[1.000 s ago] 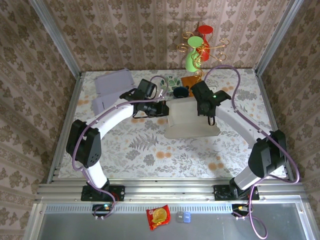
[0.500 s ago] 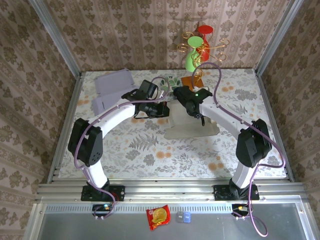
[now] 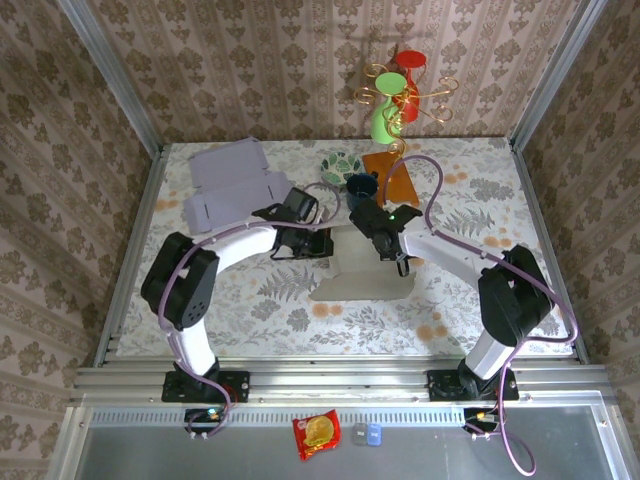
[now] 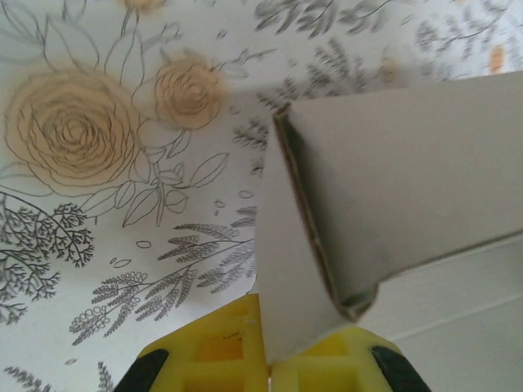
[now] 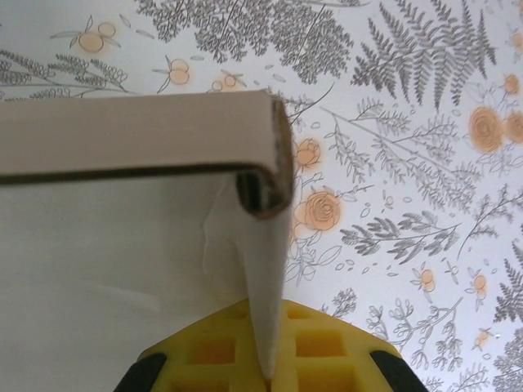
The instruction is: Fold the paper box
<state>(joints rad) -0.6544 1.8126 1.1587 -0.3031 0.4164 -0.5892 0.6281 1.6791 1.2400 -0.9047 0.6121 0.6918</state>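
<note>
**At the table's middle: both end effectors clamped on the paper box, walls going up**

Near the middle of the table, a little toward its near edge, the paper box lies partly formed, pale against the flowered cloth. The left end effector is pressed together on the box's left wall, its yellow pads pinching the card just below a doubled-over corner. The right end effector pinches a thin flap under a rolled rim toward the box's right side.

The step in hand looks like raising and tucking the side walls (neither fold seems locked, as far as the wrist views tell). The next move likely calls for both arms to turn their walls inward together, evenly and without letting go, so the card creases along its scored lines rather than buckling or skidding across the table.
</note>
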